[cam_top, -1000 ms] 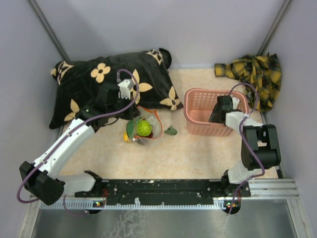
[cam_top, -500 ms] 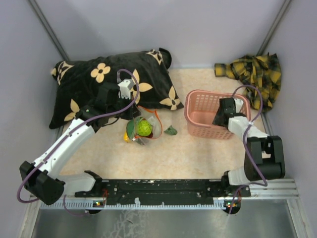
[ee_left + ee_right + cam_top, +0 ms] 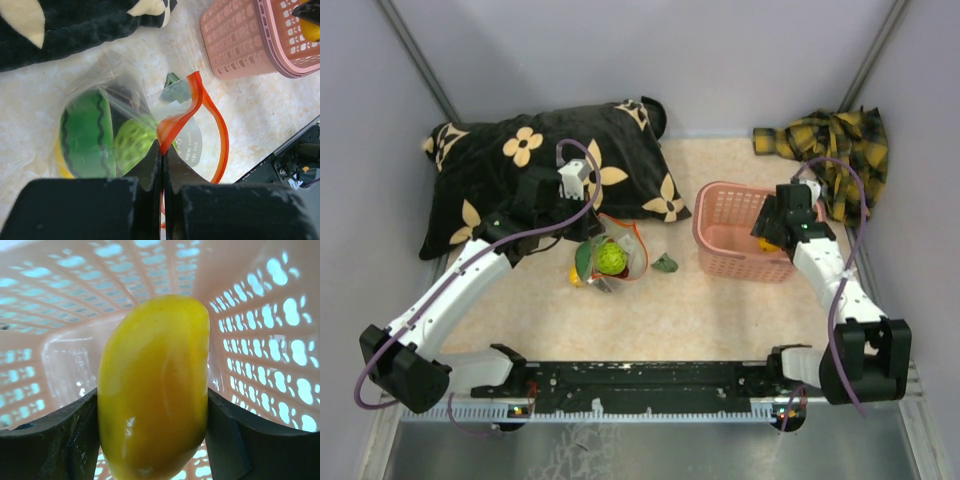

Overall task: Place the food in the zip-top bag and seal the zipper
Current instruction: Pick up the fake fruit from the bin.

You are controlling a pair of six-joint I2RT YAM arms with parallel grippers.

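Observation:
The clear zip-top bag (image 3: pixel 610 255) lies on the table in front of the pillow, with its mouth open. The bumpy green ball (image 3: pixel 132 145) and a green striped piece (image 3: pixel 82 135) are inside it. My left gripper (image 3: pixel 162 150) is shut on the red-orange zipper strip (image 3: pixel 220 135) at the mouth edge. The dark green leafy piece (image 3: pixel 665 264) lies on the table just outside the bag. My right gripper (image 3: pixel 152 392) is shut on the yellow mango (image 3: pixel 152 365) inside the pink basket; in the top view the right gripper (image 3: pixel 772 236) is over the basket's right side.
The pink lattice basket (image 3: pixel 725 235) stands right of the bag. A black flowered pillow (image 3: pixel 520 170) lies at the back left, close behind my left arm. A yellow plaid cloth (image 3: pixel 835 145) is heaped in the back right corner.
My right arm has swung outward to the right, and its gripper has closed on the mango and lifted it. The left arm and bag have not moved.

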